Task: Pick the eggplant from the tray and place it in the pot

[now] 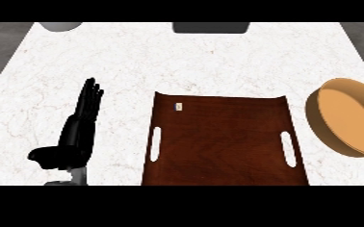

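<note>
A dark brown wooden tray with two slot handles lies at the centre front of the white marble counter. I see no eggplant on it, only a small pale mark near its far left corner. A tan round pot sits at the right edge, partly cut off by the view. My left hand rests open on the counter left of the tray, fingers straight and pointing away, holding nothing. My right hand does not show.
A grey round object sits at the far left of the counter's back edge. A dark grey object sits at the back centre. Bare marble spreads between them and the tray.
</note>
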You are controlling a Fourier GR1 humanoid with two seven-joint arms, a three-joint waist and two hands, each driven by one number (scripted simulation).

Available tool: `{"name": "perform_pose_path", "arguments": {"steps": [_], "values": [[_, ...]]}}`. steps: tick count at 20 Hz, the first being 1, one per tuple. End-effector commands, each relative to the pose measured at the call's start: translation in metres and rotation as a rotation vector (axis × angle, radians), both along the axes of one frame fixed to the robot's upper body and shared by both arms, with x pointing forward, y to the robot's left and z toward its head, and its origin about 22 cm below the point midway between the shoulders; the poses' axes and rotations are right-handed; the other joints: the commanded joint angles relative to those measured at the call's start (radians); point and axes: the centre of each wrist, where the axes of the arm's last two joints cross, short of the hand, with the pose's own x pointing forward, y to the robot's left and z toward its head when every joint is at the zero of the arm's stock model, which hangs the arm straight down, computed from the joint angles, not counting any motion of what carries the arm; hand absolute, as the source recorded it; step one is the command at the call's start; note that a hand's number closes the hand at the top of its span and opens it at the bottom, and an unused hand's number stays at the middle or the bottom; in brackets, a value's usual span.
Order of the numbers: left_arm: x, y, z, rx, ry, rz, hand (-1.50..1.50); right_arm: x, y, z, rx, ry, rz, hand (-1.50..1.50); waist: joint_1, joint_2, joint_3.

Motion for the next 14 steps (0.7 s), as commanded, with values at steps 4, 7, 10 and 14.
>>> {"name": "perform_pose_path", "arguments": {"steps": [4, 7, 10, 14], "values": [[0.018, -0.004, -0.007, -0.001, -0.009, 0.004, 0.0, 0.028, -0.021, -0.039, -0.048, 0.163, -0.042, 1.5, 0.0, 0.001, 0.0], [0.004, 0.005, 0.003, -0.009, -0.002, -0.031, 0.0, 0.038, -0.027, -0.055, -0.028, 0.273, -0.138, 1.5, 0.009, 0.001, 0.0], [0.002, -0.016, -0.014, -0.005, -0.003, -0.01, 0.0, 0.043, -0.058, -0.076, -0.028, 0.359, -0.23, -1.5, 0.013, 0.005, 0.0], [0.008, -0.008, 0.002, -0.001, -0.013, -0.001, 0.0, 0.055, -0.061, -0.08, 0.157, 0.357, -0.025, -1.5, 0.007, 0.001, 0.001]]}}
